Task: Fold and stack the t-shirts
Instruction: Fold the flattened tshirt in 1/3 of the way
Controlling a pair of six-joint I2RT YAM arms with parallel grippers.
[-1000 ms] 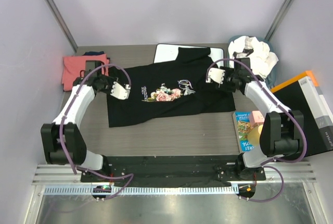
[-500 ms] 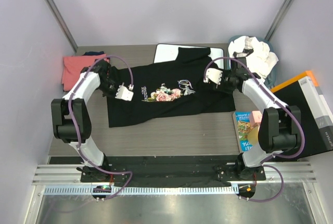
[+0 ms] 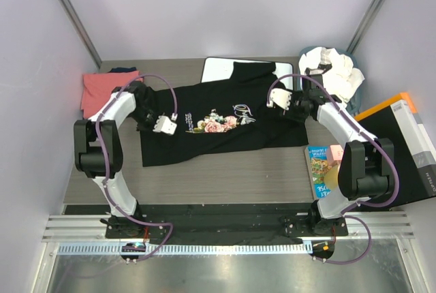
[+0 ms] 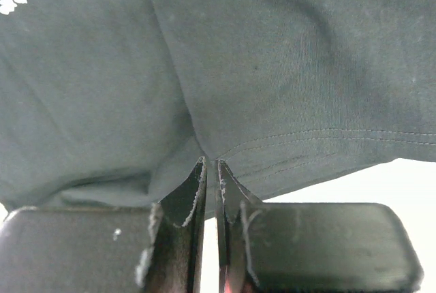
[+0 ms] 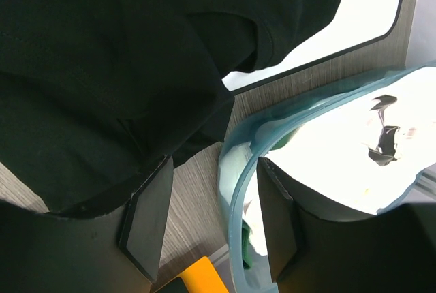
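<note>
The surface (image 3: 225,174) is a grey, wood-grain board with fine straight lines running across it. The black t-shirt (image 3: 204,144) lies spread at its centre. It is soft matte knit with a pink-rose print and white script on its front, and its collar end points toward 12 o'clock. The hem side toward 6 o'clock lies fairly flat, while the cloth near both sleeves is rumpled.

At 3 o'clock a flat black box (image 3: 398,146) with an orange edge sits partly off the surface. At 12 o'clock a white rectangular board (image 3: 216,71) with a thin black rim and rounded corners lies under the collar. At 2 o'clock the white t-shirts (image 3: 340,71) are heaped in loose, puffy folds inside a translucent blue-rimmed tub (image 5: 230,191). At 10 o'clock the coral-pink t-shirt (image 3: 95,88) lies as a flat folded square. At 4 o'clock lies a glossy, colourful booklet (image 3: 317,167).

The left hand (image 4: 211,170) is at the shirt's 9 o'clock side. Its dark fingers are pressed together and empty just above the black t-shirt beside a double-stitched hem. The right hand (image 5: 212,163) is at the shirt's 3 o'clock side. Its fingers are spread apart with bare wood grain and the tub rim between them, and the edge of the black cloth reaches one finger.
</note>
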